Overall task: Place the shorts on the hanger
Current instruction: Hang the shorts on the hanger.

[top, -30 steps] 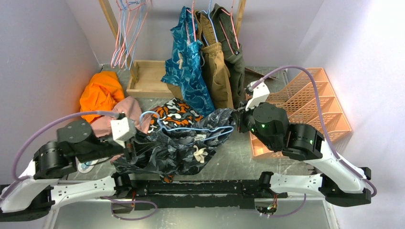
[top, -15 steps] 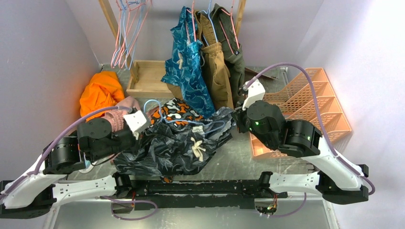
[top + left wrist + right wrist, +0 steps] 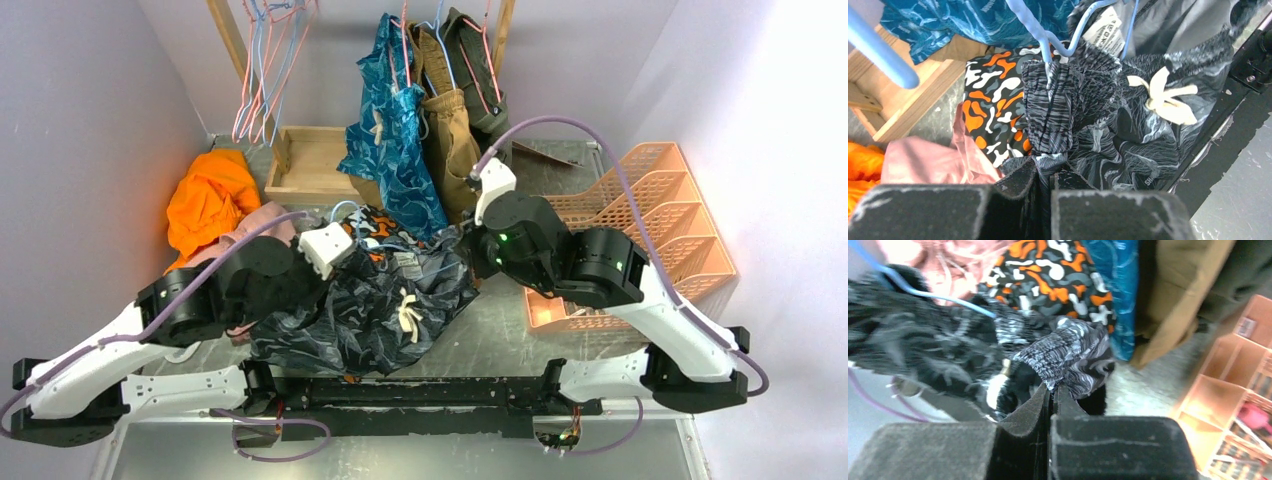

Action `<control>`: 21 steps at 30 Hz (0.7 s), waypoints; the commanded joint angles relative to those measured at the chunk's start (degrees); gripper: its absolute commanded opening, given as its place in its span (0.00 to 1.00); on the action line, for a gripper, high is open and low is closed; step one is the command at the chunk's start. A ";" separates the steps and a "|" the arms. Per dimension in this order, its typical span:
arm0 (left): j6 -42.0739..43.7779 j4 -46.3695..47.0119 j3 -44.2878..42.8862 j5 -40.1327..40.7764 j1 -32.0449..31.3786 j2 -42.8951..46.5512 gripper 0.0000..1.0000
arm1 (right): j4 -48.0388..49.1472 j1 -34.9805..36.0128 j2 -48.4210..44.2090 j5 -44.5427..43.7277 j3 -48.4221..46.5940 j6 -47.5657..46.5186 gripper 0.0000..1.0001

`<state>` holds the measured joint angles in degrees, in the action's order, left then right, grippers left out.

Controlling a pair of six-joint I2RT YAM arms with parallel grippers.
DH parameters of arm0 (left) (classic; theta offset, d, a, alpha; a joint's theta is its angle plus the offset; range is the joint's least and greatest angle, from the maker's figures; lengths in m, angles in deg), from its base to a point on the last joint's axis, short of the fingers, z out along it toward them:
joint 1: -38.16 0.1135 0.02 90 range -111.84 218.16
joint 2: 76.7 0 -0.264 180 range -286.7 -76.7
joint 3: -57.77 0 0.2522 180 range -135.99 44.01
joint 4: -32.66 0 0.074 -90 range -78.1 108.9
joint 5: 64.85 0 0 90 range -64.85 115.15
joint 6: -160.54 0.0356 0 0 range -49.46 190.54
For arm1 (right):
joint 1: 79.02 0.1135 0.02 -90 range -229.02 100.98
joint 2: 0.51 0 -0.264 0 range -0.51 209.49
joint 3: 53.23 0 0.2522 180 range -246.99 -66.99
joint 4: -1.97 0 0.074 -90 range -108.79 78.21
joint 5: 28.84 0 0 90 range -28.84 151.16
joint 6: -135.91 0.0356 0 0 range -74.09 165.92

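The dark charcoal shorts (image 3: pixel 385 310) with grey leaf print and a cream drawstring (image 3: pixel 406 312) hang bunched between my two grippers above the table. My left gripper (image 3: pixel 322 272) is shut on the waistband's left end (image 3: pixel 1047 117). My right gripper (image 3: pixel 474 250) is shut on the waistband's right end (image 3: pixel 1073 347). The light-blue wire hanger (image 3: pixel 1058 42) runs through the waistband, its hook (image 3: pixel 345 212) showing above the fabric. In the right wrist view the hanger wire (image 3: pixel 923 287) crosses the blurred shorts (image 3: pixel 923 345).
Black-orange-white blotchy shorts (image 3: pixel 375 228) and pink cloth (image 3: pixel 250 232) lie behind the held shorts. An orange garment (image 3: pixel 208 195), a wooden tray (image 3: pixel 310 165), hung teal shorts (image 3: pixel 395 130), spare hangers (image 3: pixel 262 70) and an orange rack (image 3: pixel 650 215) stand around.
The left gripper moved toward the back and the right one inward, the left arm swinging right. The waistband bunched up between them, and the hanger is now partly hidden in the fabric.
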<state>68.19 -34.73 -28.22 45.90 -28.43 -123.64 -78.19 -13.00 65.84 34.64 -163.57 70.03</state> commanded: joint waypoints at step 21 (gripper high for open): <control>-4.07 44.69 22.64 -20.24 -0.12 16.24 0.07 | 12.18 -0.05 11.09 14.69 -17.21 4.39 0.00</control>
<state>65.48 -2.34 -9.73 29.31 -28.43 -110.74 -68.68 -13.02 78.38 45.96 -181.40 75.19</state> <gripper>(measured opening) 0.076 0.018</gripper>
